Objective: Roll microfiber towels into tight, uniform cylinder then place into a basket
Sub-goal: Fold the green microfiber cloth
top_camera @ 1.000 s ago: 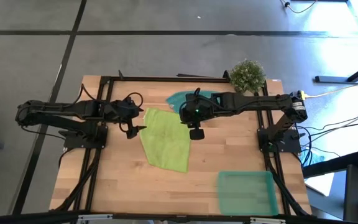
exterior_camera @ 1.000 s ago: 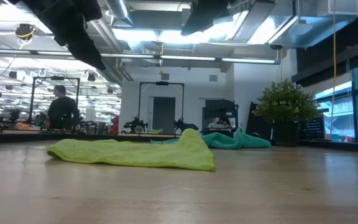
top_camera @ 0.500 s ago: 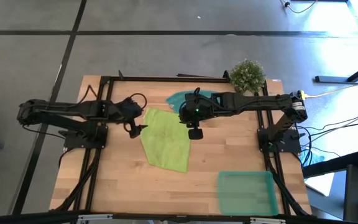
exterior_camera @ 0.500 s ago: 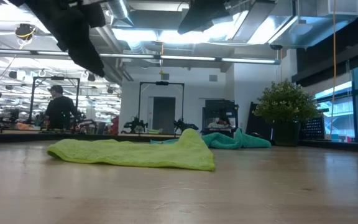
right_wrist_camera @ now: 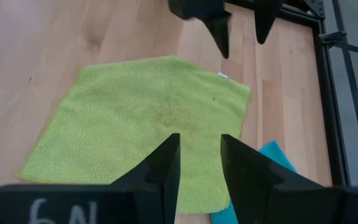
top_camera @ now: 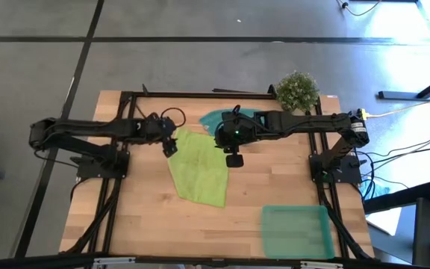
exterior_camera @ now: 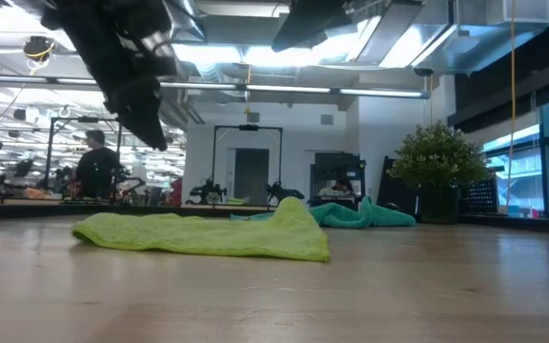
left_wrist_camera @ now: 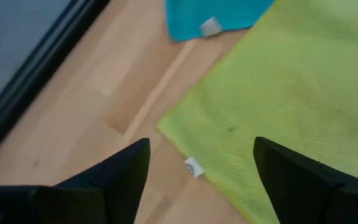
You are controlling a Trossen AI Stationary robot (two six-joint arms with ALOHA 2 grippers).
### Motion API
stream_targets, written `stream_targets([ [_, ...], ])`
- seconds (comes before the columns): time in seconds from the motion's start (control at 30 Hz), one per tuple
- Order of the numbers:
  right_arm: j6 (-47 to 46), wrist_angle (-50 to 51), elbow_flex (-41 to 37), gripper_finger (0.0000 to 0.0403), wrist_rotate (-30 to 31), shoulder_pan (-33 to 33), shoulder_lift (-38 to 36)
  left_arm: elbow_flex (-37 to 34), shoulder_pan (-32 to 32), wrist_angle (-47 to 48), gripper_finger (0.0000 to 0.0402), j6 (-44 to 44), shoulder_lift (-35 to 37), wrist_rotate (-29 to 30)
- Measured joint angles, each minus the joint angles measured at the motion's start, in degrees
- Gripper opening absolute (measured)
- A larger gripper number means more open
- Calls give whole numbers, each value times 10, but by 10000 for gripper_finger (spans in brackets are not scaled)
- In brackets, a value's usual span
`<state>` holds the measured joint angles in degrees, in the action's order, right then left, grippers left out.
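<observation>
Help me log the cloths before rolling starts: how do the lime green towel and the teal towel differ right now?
The lime green towel lies spread nearly flat mid-table; the teal towel sits bunched at the far edge, beside the plant. The left gripper, open, is above the green towel's corner, and the right gripper, open, is above its other side; the teal is partly hidden under the right arm. Both are unrolled and outside the basket.

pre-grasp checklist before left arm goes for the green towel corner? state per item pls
1. Left gripper fingers open, above the towel corner: ok.
2. Lime green towel spread flat on the table, unrolled: ok.
3. Corner with white tag visible and free: ok.
4. Right gripper open, above the lime towel, not touching: ok.
5. Teal towel overlapping the lime one: cannot tell.
6. Basket holds nothing, near table edge: ok.
</observation>
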<state>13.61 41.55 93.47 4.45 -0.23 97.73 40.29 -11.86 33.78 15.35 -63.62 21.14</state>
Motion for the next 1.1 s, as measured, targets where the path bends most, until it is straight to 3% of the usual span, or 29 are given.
stream_targets([
  [0.27, -1, -2, 0, 116, 0, 0, 0, 0, -75, 1, 264, 23, -26, -51],
  [0.83, -1, -7, 0, 116, 0, 0, 0, 0, -74, -11, 261, 10, -28, -55],
  [1.1, -1, -6, 0, 116, 0, 0, 0, 0, -87, -14, 214, 23, -45, -58],
])
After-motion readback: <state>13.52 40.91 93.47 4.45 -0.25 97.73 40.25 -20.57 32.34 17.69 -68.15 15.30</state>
